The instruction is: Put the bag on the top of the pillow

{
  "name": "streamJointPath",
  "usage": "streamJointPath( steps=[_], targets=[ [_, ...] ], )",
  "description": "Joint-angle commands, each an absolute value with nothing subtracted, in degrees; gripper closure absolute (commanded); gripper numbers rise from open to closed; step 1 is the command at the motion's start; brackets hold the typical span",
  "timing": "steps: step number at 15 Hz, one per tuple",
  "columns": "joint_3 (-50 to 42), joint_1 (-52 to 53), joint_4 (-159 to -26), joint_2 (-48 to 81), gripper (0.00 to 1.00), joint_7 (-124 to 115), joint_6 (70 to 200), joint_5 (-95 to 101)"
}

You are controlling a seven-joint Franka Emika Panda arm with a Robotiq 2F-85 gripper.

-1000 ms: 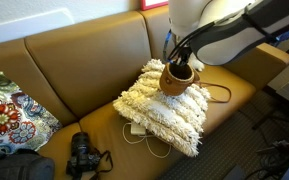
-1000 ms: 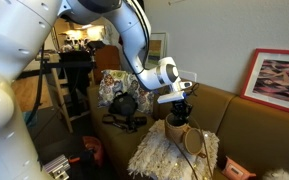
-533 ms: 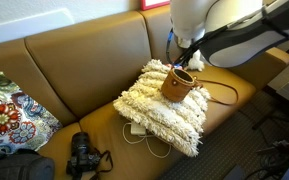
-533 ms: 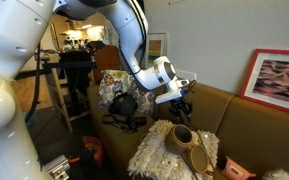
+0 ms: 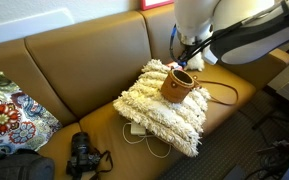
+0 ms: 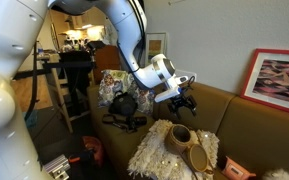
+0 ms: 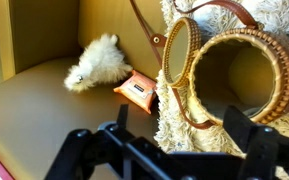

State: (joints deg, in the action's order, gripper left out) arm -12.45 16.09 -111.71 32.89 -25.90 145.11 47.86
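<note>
The tan-brown bag (image 5: 179, 84) stands upright on top of the shaggy cream pillow (image 5: 162, 112), its thin dark strap trailing toward the sofa seat. In the wrist view the bag's round opening (image 7: 239, 72) faces the camera, resting on the pillow's fringe (image 7: 189, 118). My gripper (image 5: 190, 55) hangs just above the bag, open, with nothing between its fingers. It also shows above the bag (image 6: 182, 136) as my gripper (image 6: 182, 99). The dark fingertips (image 7: 122, 112) stand wide apart around my gripper's gap (image 7: 180, 124).
The pillow sits on a brown leather sofa (image 5: 74, 70). A floral pillow (image 5: 9, 115), a black camera (image 5: 82, 155) and a dark bag (image 5: 19, 168) lie at the far end. An orange packet (image 7: 136, 90) and a white fluffy thing (image 7: 99, 62) rest beside the pillow.
The gripper opened, let go of the bag and rose. The bag stayed upright on the pillow.
</note>
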Motion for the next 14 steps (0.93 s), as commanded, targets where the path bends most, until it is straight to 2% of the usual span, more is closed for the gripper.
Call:
streamJointPath(
  steps=[1, 5, 9, 10, 14],
  targets=[
    [-13.04, 15.62, -113.11, 31.09, 0.0, -37.58, 149.6, 51.57],
    [-14.5, 15.94, -112.31, 30.93, 0.0, -51.7, 157.51, 55.83],
    [-21.53, 20.2, -110.68, 31.83, 0.0, -69.54, 166.56, 64.03],
    [-18.35, 18.21, -111.02, 31.79, 0.0, -62.99, 163.32, 60.34],
    [-18.78, 18.55, -110.96, 31.89, 0.0, -64.47, 163.83, 60.99]
  ],
)
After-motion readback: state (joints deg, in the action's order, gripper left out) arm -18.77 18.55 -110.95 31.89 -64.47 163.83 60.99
